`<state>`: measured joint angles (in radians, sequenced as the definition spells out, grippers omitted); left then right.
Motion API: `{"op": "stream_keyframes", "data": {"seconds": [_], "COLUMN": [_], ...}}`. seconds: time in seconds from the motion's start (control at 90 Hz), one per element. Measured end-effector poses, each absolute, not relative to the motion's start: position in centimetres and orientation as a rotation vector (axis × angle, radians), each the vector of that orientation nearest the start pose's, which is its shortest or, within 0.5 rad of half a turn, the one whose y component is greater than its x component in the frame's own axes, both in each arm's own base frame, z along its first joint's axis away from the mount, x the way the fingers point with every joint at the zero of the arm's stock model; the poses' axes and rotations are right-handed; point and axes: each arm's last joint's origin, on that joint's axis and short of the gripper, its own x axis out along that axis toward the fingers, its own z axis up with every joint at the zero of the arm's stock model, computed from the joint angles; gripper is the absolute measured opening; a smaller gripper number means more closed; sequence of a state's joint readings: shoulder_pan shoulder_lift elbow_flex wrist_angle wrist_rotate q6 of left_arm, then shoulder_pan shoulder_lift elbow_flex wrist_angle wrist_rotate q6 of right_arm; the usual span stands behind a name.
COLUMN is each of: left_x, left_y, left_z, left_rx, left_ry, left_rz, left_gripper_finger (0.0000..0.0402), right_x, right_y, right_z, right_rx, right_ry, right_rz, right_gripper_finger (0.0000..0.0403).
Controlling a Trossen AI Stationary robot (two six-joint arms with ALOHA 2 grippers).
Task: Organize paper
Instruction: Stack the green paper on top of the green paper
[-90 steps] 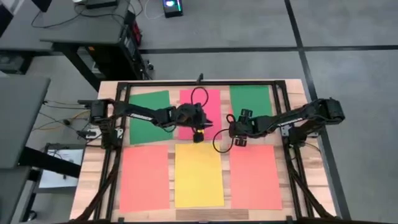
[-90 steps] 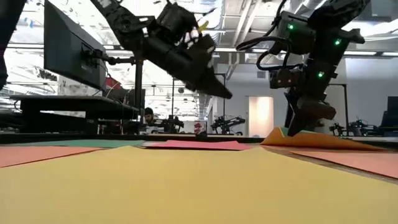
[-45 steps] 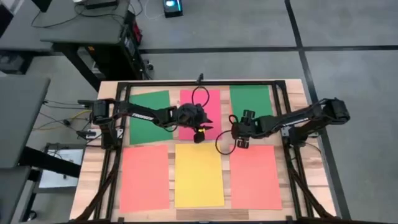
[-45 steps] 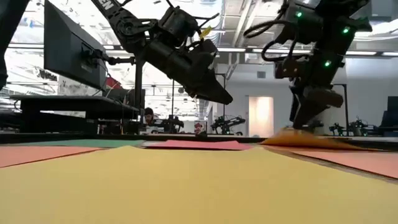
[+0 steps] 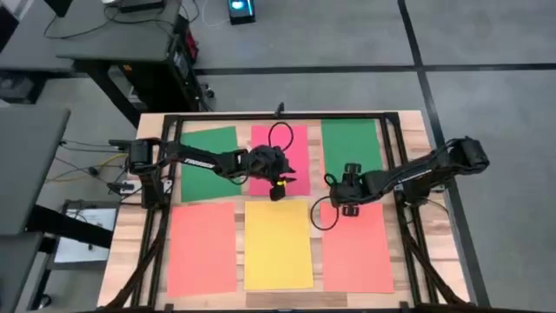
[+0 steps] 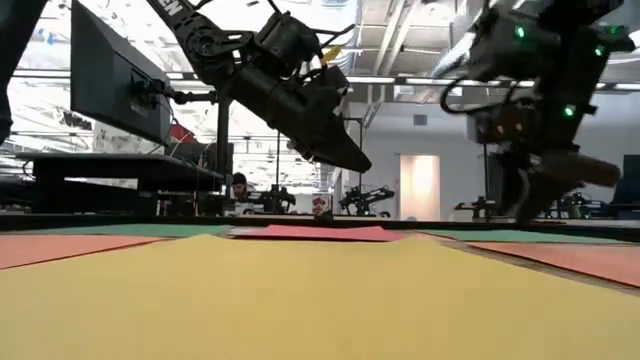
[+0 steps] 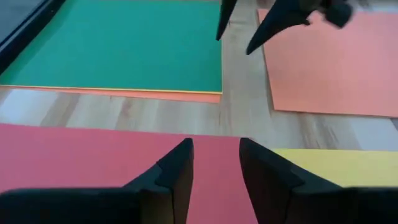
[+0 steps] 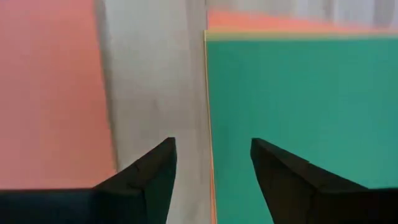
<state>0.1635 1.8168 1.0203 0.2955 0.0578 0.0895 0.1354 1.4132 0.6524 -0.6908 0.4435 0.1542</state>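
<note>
Six sheets of paper lie flat in two rows. Far row: green, pink-red, green with an orange sheet's edge showing under it. Near row: salmon, yellow, salmon. My left gripper hovers open above the pink-red sheet's near edge, touching nothing. My right gripper hangs open above the bare wood strip between the right green sheet and the salmon one.
A black frame runs around the wooden table top, with an arm base at each side. Cable loops hang from both wrists. Narrow strips of bare wood separate the sheets.
My right gripper has risen and drawn back toward the table's right and near edges, away from the near left corner of the right green stack. That corner, raised a second ago with orange showing, has dropped flat onto the table.
</note>
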Motion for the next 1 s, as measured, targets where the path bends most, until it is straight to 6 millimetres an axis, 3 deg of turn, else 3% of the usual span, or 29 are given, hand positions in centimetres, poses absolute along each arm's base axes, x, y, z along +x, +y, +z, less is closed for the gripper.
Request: {"op": "stream_keyframes", "data": {"seconds": [0.689, 1.0], "left_x": [37.8, 37.7], "left_y": [6.1, 6.0], "left_z": [17.8, 17.8], "left_rx": [0.026, 0.026], "left_ry": [0.516, 0.524], "left_rz": [0.081, 0.081], "left_gripper_finger": [0.0115, 0.0115], "right_x": [21.3, 22.1], "right_y": [-0.9, -1.2], "right_z": [13.0, 14.3], "right_rx": [-0.218, -0.278], "right_ry": [1.435, 1.422], "right_rz": [-0.410, -0.481], "right_gripper_finger": [0.0205, 0.0196]}}
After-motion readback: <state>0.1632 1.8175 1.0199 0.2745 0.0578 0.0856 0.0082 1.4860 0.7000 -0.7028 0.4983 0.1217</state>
